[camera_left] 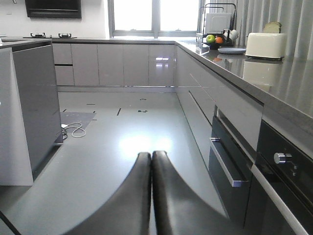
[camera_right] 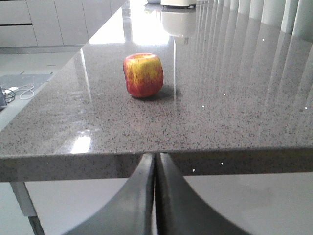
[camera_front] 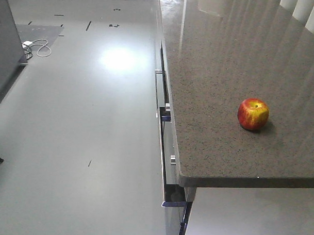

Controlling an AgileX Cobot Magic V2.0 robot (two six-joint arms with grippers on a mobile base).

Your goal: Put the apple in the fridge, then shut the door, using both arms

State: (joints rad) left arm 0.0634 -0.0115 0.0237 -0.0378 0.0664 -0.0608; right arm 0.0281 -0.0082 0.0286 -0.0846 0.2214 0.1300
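The apple is being shown sitting upright, stem dip up, on the speckled grey table. It is lying in the lower right of the front view, near the table's front edge and apart from both hands. In the right wrist view it is lying left of centre, beyond that edge. The right hand is being held at the bottom of the frame, fingers pressed together, a little higher than the table's edge. The left hand, likewise pressed together, is being pointed out over the floor at the bottom centre of its view.

Nothing is being gripped yet. If the right hand is driven straight ahead, the table's edge is likely to be cleared. If it is brought in unspread, the round apple is likely to be nudged and sent rolling over the glossy top, perhaps off the near edge. The fridge is not being made out with certainty.
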